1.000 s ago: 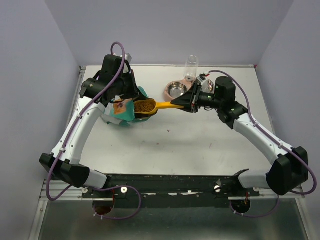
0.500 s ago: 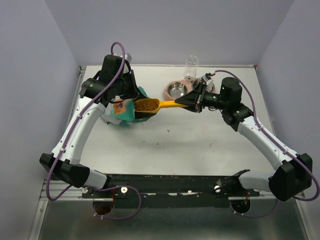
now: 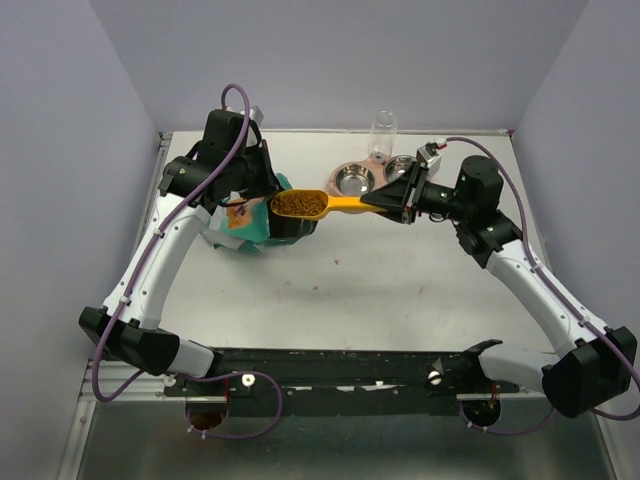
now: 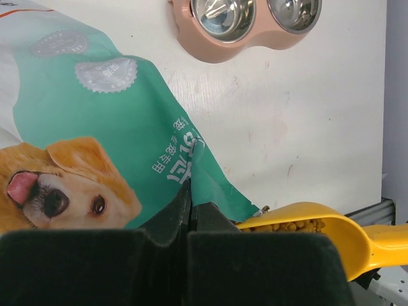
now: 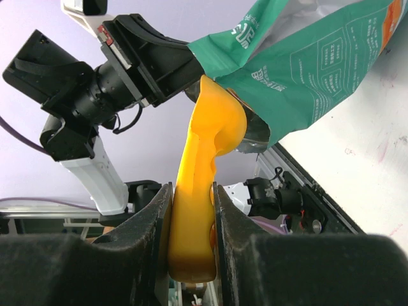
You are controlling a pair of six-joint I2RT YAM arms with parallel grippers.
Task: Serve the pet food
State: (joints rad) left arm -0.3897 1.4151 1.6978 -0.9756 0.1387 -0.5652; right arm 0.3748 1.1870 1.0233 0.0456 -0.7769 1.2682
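right pincer (image 3: 388, 201) clamps the scoop (image 3: 345, 205) of pet food (image 3: 297, 203), left pincer (image 4: 191, 223) pinches the bag (image 4: 95, 127).

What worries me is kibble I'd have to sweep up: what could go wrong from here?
1. The yellow scoop is brim-full of pet food and has table to cross before the steel bowl; a tilt or jerk could scatter pellets.
2. The right jaws pinch only the handle's end, so the loaded scoop might twist in that grip.
3. The left jaws pinch the teal bag by its edge; released, it could slump and spill.
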